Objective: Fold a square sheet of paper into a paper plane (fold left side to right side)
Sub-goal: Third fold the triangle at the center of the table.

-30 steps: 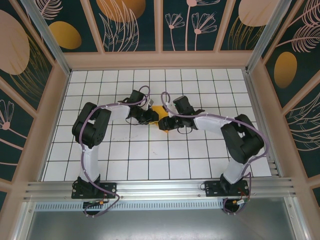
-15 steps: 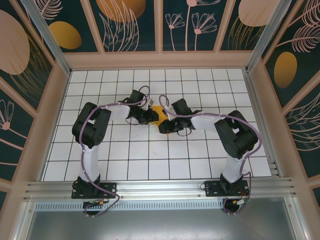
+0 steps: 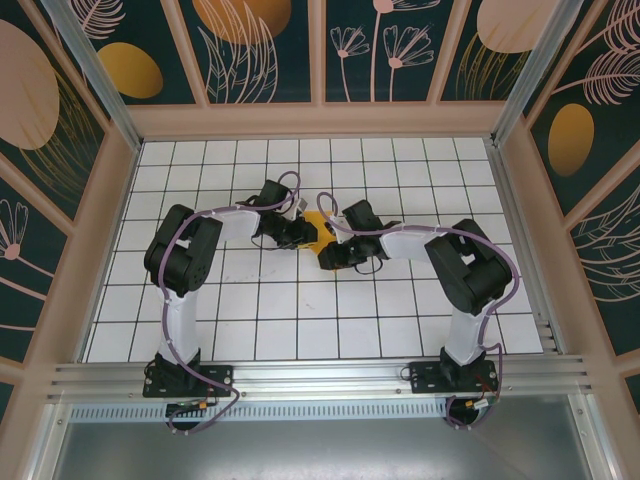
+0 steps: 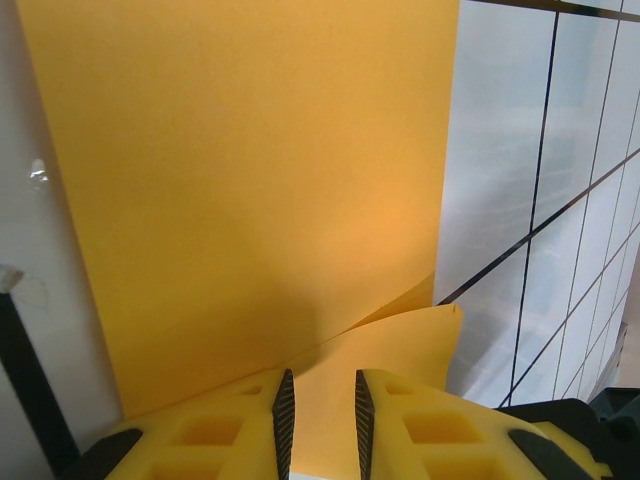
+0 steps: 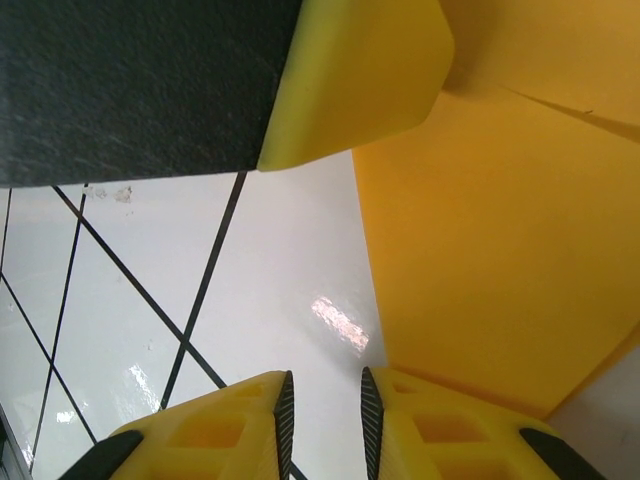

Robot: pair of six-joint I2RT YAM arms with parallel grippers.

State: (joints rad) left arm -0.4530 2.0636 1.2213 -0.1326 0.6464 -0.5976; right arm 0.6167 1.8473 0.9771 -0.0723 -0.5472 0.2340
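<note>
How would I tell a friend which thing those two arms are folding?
Start at the white tiled table and follow the two black arms to where they meet near its middle. Between the left gripper and the right gripper lies the square sheet of paper, partly folded: thin, plain orange-yellow, unlike the white tiles and black arms around it.
</note>
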